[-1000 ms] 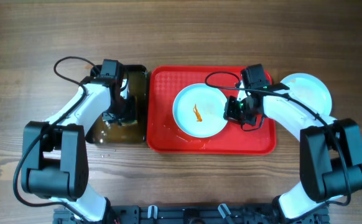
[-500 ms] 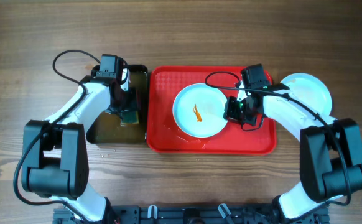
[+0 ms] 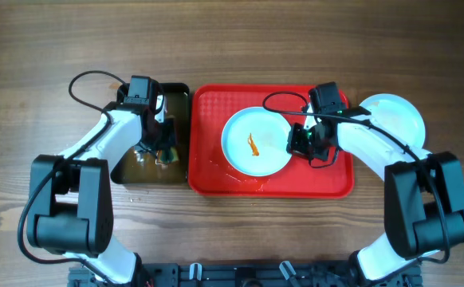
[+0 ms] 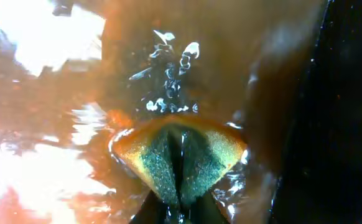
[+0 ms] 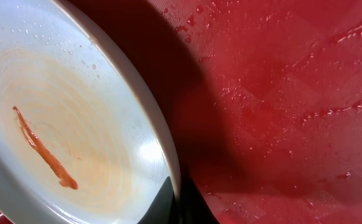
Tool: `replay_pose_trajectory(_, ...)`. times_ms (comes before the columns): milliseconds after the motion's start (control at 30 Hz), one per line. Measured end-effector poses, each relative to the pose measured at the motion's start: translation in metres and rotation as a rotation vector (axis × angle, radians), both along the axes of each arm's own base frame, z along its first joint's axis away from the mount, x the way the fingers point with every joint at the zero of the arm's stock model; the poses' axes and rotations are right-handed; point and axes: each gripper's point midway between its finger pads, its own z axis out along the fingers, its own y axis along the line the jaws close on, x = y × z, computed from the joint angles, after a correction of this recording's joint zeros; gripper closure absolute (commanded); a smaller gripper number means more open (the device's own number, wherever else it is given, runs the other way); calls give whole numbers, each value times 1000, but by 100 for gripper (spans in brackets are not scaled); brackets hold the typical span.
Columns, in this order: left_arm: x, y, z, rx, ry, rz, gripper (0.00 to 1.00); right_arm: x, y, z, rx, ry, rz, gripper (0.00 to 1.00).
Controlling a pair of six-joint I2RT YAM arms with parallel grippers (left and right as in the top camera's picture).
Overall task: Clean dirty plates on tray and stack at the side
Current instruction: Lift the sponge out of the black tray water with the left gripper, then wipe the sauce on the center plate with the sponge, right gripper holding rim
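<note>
Jaws first: both pairs are closed all the way onto something. The right gripper point(image 3: 300, 142) has the right-hand rim of the dirty plate point(image 3: 256, 142) pinched between its fingers, and in the right wrist view you can see the finger tips meeting on the plate's edge at the bottom of the shot. The left gripper point(image 3: 162, 151) is squeezed shut on a sponge point(image 4: 178, 158), yellow with a green scrubby face, folded in half by the pinch

The dirty plate sits roughly in the middle of the red tray point(image 3: 216, 104), pale blue-white, with an orange sauce squiggle point(image 3: 253, 145) at its centre and a faint orange smear ringed around it. It throws a dark shadow on the tray just beside the gripped edge; can't really tell if that side is lifted or flat. The tray surface around it is wet, with beads and streaks of water all over

Off the tray, just past its right edge, there's a clean-looking plate point(image 3: 391, 115) on the wooden table point(image 3: 232, 40), partly hidden by the right arm. Can't tell if it's one plate or a stack

On the other side, right up against the tray's left edge, is the black tray point(image 3: 132, 171) full of brown water, and the sponge is down in it, wet and glossy
</note>
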Motion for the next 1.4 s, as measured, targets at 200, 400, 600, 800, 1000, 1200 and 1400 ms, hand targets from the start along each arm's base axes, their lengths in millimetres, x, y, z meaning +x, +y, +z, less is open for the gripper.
replay_pose_trajectory(200,-1,0,7,-2,-10,4,96,0,0,0,0,0,0,96)
replay_pose_trajectory(400,16,-2,78,-33,-225,15,96,0,0,0,0,0,0,96)
replay_pose_trajectory(600,23,-3,114,-49,-348,15,96,0,0,0,0,0,0,96)
replay_pose_trajectory(800,55,4,143,-17,-532,41,94,0,0,0,0,0,0,96)
replay_pose_trajectory(1000,77,4,220,-45,-826,58,94,0,0,0,0,-1,0,96)
replay_pose_trajectory(1200,71,5,278,-71,-1001,64,94,0,0,0,0,-1,0,96)
replay_pose_trajectory(1400,69,6,284,-72,-1020,67,95,0,0,0,0,-1,0,96)
